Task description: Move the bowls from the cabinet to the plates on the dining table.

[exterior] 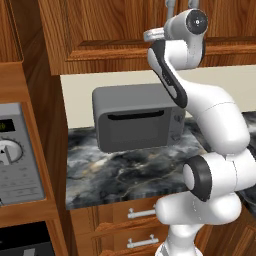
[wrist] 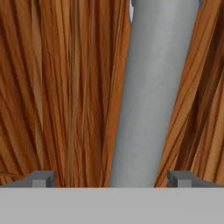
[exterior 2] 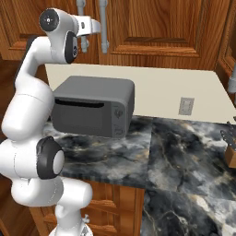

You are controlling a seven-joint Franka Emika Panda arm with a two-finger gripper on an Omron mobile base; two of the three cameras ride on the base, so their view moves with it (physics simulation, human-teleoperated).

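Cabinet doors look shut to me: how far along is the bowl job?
Done: nothing of the transfer that shows. The cabinet doors are closed. In hand: the open gripper is up at a silver bar handle, the bar standing between its fingertips, jaws not yet closed on it. Left: grip the handle, pull the door open, take each bowl out and carry both to the plates on the dining table.

Below my raised hand, a grey toaster oven (exterior: 134, 123) sits on the marbled counter (exterior 2: 184, 156), backed against the cream wall. Beyond it to my right, a wall outlet (exterior 2: 186, 106). Far left of me, a steel oven panel with a knob (exterior: 10, 152). Low underneath, wooden drawers with silver handles (exterior: 141, 214).
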